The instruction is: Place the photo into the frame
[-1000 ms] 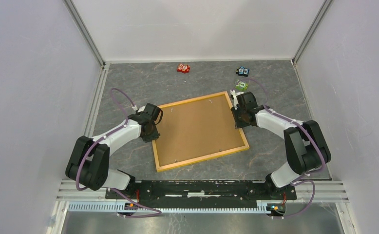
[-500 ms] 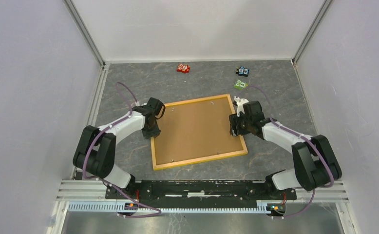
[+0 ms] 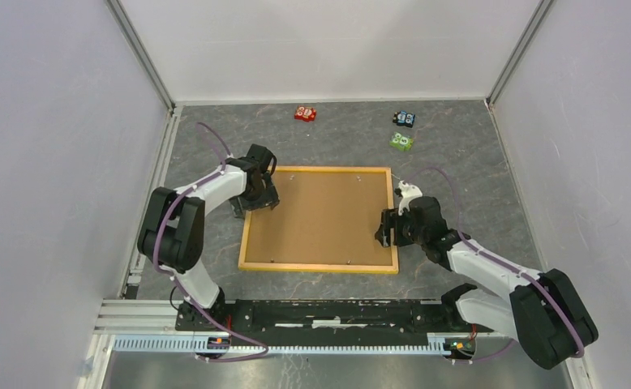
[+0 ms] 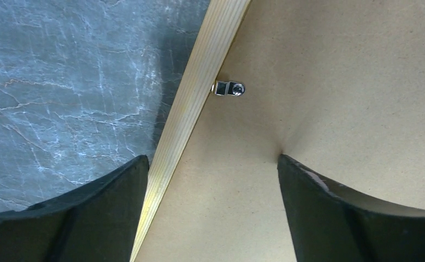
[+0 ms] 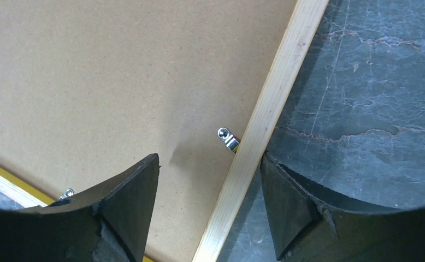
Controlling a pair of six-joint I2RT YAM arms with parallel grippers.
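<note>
The frame point(image 3: 320, 267) lies flat in the middle of the table, back side up, its yellow-orange rails square to the table edge. A brown backing board point(image 3: 320, 219) fills it. The photo is hidden. My left gripper point(image 3: 255, 198) hovers over the left rail near the far corner. In the left wrist view that gripper point(image 4: 211, 158) is open, astride the rail point(image 4: 194, 103), with a metal clip point(image 4: 229, 88) just ahead. My right gripper point(image 3: 387, 229) sits over the right rail. It point(image 5: 210, 157) is open too, with the rail point(image 5: 265, 125) between its fingers and a clip point(image 5: 228, 138) beside them.
Three small toy blocks lie at the back: a red one point(image 3: 305, 113), a dark blue one point(image 3: 404, 119) and a green one point(image 3: 401, 142). White walls close in the grey marbled table point(image 3: 458, 178) on three sides.
The frame has turned from tilted to square with the table edge and shifted left. Both grippers have opened. The right gripper has come nearer along the right rail.
</note>
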